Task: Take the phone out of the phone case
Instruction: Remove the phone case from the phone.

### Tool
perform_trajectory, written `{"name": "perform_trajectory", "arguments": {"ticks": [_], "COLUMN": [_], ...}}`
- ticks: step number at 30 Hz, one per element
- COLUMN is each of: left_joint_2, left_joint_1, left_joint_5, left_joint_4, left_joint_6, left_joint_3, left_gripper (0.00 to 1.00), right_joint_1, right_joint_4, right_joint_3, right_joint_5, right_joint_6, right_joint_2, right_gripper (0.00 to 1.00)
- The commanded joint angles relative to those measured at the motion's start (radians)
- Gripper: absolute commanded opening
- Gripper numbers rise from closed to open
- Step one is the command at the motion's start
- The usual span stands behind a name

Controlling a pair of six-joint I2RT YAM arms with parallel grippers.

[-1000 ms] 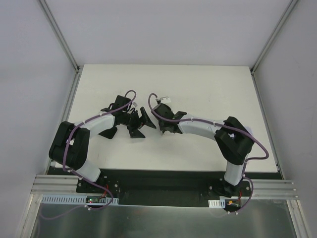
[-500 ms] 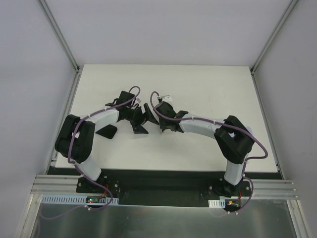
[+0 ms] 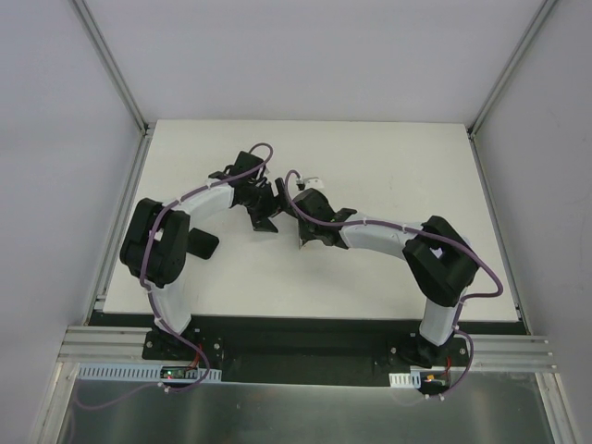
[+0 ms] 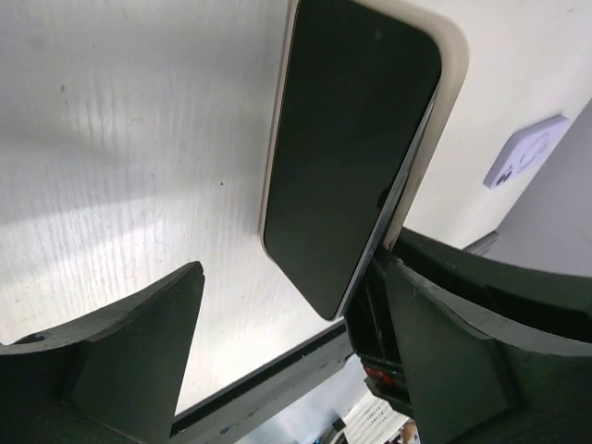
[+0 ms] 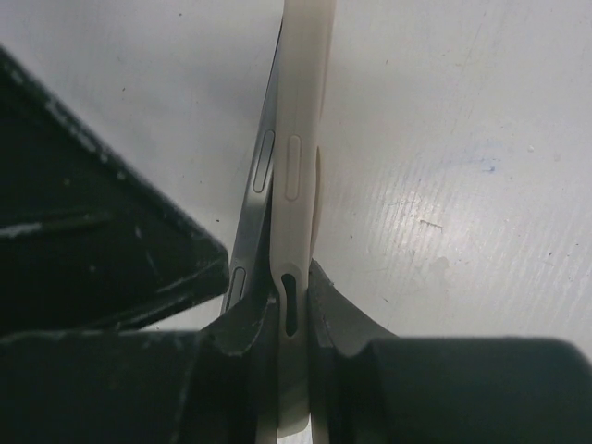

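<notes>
white table (image 3: 388,166) under both arms, and they meet near its middle: left arm (image 3: 199,208) curls in from the left, right arm (image 3: 388,236) reaches across from the right. the left gripper (image 4: 291,305) is spread wide, its fingers (image 4: 139,324) either side of the phone's near end, the left finger well apart from it, the other just beside its edge. the right gripper (image 5: 289,324) is clamped thin on the cream phone case (image 5: 301,139), pinching its side rim. the phone (image 4: 347,157) sits in that case, dark screen facing the left wrist camera; from the right wrist its grey edge stands slightly out of the case near the fingers.
</notes>
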Motion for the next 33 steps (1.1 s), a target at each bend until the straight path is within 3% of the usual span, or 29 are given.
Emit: {"name": "perform_trajectory", "arguments": {"ticks": [1, 15, 23, 33], "left_joint_2": [0.040, 0.086, 0.118, 0.167], "left_joint_1": [-0.012, -0.078, -0.137, -0.241], "left_joint_5": [-0.070, -0.107, -0.370, -0.544], "left_joint_4": [-0.068, -0.084, -0.211, -0.306], "left_joint_6": [0.071, 0.131, 0.205, 0.203], "left_joint_3": [0.064, 0.066, 0.095, 0.146], "left_gripper": [0.78, 0.77, 0.72, 0.71], "right_joint_1": [0.012, 0.012, 0.014, 0.020], "right_joint_4": [-0.067, -0.093, -0.104, -0.123], "right_joint_3": [-0.034, -0.001, 0.009, 0.036], "right_joint_5": [-0.083, -0.098, -0.112, -0.126], "right_joint_6": [-0.026, -0.037, -0.042, -0.051], "right_joint_2": [0.073, 0.081, 0.050, 0.021], "right_gripper": [0.01, 0.01, 0.01, 0.01]}}
